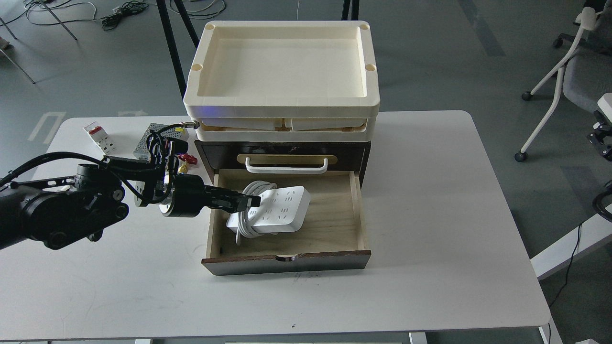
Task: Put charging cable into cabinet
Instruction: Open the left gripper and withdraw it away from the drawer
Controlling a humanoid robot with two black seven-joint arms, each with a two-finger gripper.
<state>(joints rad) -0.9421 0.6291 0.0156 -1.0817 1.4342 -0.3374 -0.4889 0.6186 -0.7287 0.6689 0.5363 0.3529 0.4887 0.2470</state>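
**benchwatcher:** Down in the pulled-out pale plywood drawer (pixel 334 224) sits the flat white power strip with its thick white cord looped round one end (pixel 272 210), so the charging cable is basically where it belongs, inside the dark brown wooden cabinet (pixel 282 148). The black two-finger left gripper (pixel 248 201) pokes in over the drawer's left wall, tips right at the cord loops. It's dark and edge-on from where I stand, so I can't tell if the fingers are apart or pinching the cord.

**solderjoe:** So how would you finish it cleanly?

**benchwatcher:** I'd say make sure the strip lies flat on the drawer floor, let go fully, then lift straight up before pulling back left. Drag sideways and a finger could snag a cord loop and haul the whole thing out. Also clear that left wall on exit. The drawer looks like it still needs pushing shut afterwards.

**solderjoe:** Head count?

**benchwatcher:** One strip, one drawer open, one white bar handle (pixel 286 167) on the panel above it, and at least two cream plastic trays (pixel 282 102) stacked on top. On the white table (pixel 430 239): one small white breaker with a red switch (pixel 99 137), one perforated metal box (pixel 155 138). One arm in sight; the right one isn't showing.
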